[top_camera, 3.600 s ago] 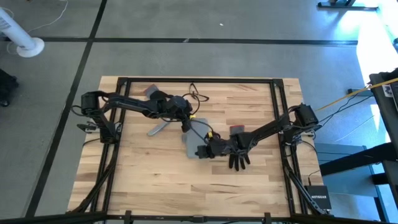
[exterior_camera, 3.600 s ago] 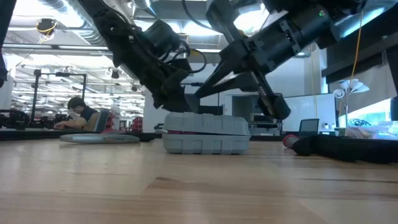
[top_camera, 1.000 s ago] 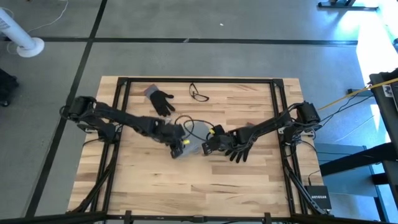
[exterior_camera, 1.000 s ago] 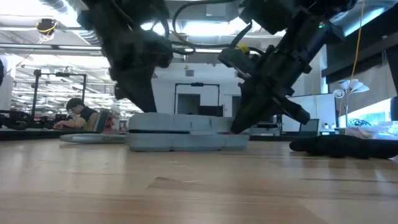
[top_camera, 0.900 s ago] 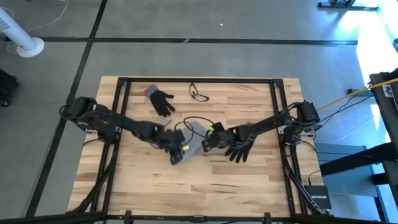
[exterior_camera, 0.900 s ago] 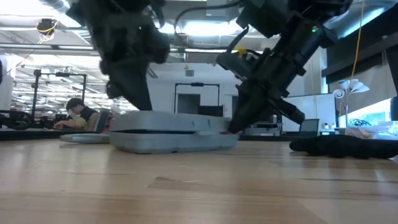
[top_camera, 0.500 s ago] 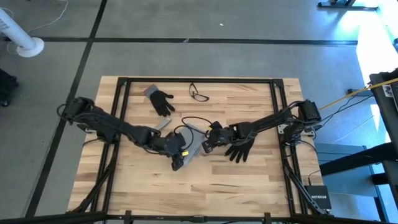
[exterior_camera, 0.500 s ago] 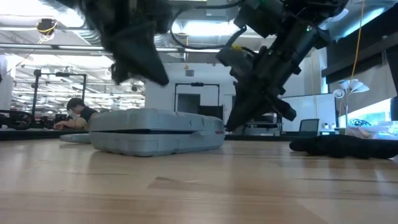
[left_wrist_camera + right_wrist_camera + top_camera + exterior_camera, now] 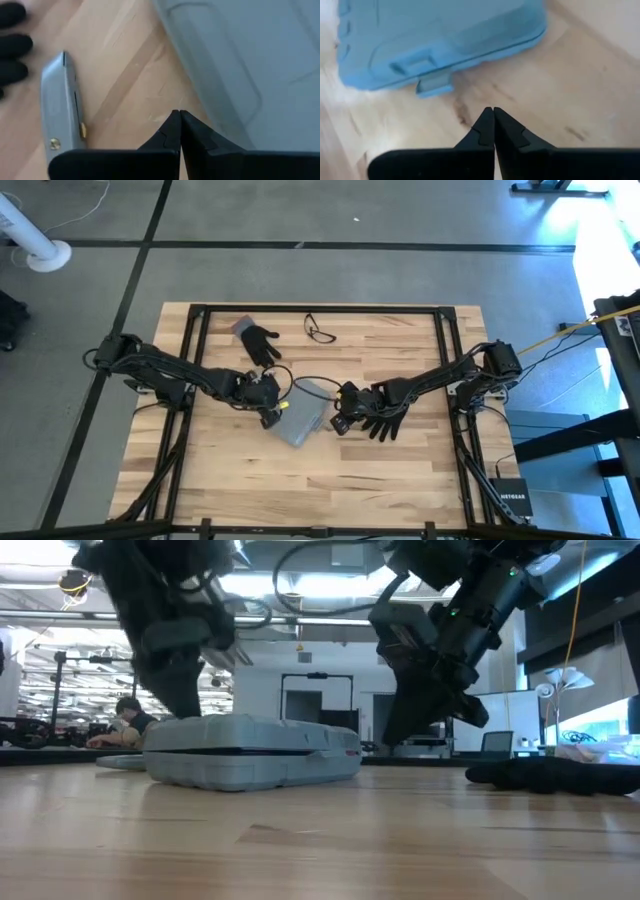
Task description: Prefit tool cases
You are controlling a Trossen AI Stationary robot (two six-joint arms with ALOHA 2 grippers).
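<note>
The blue-grey tool case lies shut and flat on its underside in the middle of the table, turned askew. My left gripper is shut, with its tips held a little above the table beside the case's left edge. My right gripper is shut too. It is low over the wood just off the case's right end, short of the latch, and touches nothing. My left gripper's shut fingertips stand close beside the case's side wall, slanting down from the table's left. I cannot tell whether they touch it.
A small grey bar lies on the wood left of the case, near my left gripper. One black glove lies toward the far edge, and another lies under my right arm. Spectacles lie near the far edge.
The case has slid along the table toward its left and turned, staying flat. My left gripper swept toward the near edge along the case, then came back to the case's left edge. My right gripper drew away from the case's right end toward the table's right.
</note>
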